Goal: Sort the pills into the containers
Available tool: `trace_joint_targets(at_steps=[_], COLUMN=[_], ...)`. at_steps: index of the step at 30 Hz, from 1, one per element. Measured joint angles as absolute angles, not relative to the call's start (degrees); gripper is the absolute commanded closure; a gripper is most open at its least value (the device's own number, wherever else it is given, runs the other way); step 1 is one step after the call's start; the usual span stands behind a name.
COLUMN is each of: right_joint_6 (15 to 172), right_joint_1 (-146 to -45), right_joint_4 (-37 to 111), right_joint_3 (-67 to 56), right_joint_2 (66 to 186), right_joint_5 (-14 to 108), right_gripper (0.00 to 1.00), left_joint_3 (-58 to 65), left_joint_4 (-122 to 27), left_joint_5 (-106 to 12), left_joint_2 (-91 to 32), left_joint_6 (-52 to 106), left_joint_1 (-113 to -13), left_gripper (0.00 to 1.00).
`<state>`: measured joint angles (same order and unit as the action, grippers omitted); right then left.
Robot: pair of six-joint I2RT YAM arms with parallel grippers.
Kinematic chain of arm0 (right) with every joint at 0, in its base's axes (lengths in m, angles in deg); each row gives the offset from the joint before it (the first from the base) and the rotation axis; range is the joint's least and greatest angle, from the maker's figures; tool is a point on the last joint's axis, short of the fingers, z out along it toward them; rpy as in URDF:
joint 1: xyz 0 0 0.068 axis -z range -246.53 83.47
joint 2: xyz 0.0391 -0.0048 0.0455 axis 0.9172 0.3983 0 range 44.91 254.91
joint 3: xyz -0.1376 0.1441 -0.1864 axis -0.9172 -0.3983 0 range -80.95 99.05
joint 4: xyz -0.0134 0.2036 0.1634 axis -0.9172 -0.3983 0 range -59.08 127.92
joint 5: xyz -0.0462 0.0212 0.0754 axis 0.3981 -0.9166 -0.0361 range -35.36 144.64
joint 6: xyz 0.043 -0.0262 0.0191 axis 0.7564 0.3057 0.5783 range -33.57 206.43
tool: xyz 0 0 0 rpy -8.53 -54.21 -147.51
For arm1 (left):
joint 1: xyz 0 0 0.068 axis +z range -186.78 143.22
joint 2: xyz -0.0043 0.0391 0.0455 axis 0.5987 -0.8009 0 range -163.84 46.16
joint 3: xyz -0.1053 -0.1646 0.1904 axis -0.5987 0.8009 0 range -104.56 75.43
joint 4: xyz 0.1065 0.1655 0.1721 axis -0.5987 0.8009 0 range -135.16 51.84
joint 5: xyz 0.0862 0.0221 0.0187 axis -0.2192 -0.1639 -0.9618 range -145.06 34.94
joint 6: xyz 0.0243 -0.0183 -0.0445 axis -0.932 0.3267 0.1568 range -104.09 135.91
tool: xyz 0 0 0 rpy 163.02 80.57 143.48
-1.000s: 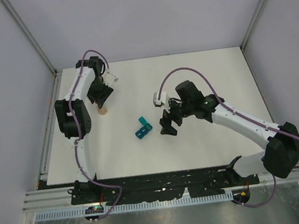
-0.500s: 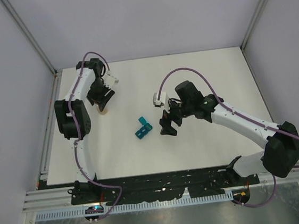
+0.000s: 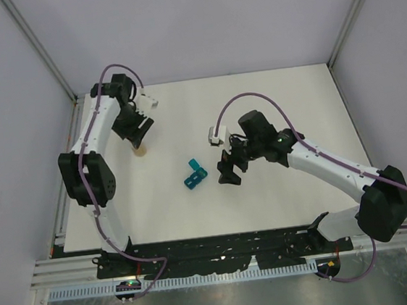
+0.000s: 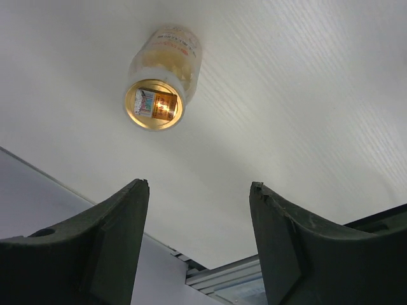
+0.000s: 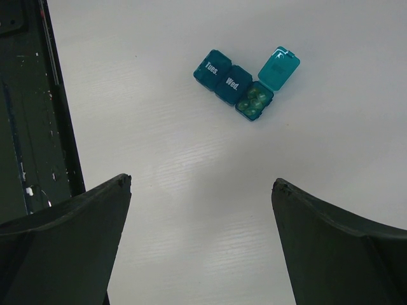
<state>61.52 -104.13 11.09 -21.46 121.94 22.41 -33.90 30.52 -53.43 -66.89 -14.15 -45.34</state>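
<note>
The containers (image 3: 195,174) are a teal strip of three joined compartments in the middle of the table, also in the right wrist view (image 5: 230,81). One end lid stands open, and small pills (image 5: 253,100) lie inside that compartment. My right gripper (image 3: 229,176) (image 5: 202,184) hangs open just right of the strip, nothing between its fingers. My left gripper (image 3: 135,135) (image 4: 199,187) is open and empty at the back left, apart from a clear tan vial (image 3: 140,151) (image 4: 162,76) standing on the table.
The table's left edge and its metal rail (image 3: 69,174) run close to the left arm and the vial. White enclosure walls stand behind and at both sides. A black frame (image 5: 25,95) borders the table's near edge.
My left gripper has opened off the vial and drawn back from it, leaving it standing; the left arm's elbow swung left. The right arm and the containers have not moved.
</note>
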Motion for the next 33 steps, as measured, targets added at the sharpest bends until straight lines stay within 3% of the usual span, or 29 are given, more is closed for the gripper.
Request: trace_joint_targets(at_steps=[16,33], right_joint_6=[62.66,63.27], right_joint_1=[-103.04,-103.04], right_joint_4=[13.10,14.02], right_joint_3=[-22.75,-22.82], right_joint_2=[121.64,117.55], right_joint_5=[24.01,31.61], right_gripper=[0.05,0.05], left_joint_3=[-18.36,0.78], left_joint_4=[15.53,-2.63], left_joint_5=[-47.55,-43.18], left_joint_2=[-46.69,-25.60], left_joint_6=[-9.89,-1.72], left_joint_1=[-45.80,-45.82], left_gripper=[0.29,0.15])
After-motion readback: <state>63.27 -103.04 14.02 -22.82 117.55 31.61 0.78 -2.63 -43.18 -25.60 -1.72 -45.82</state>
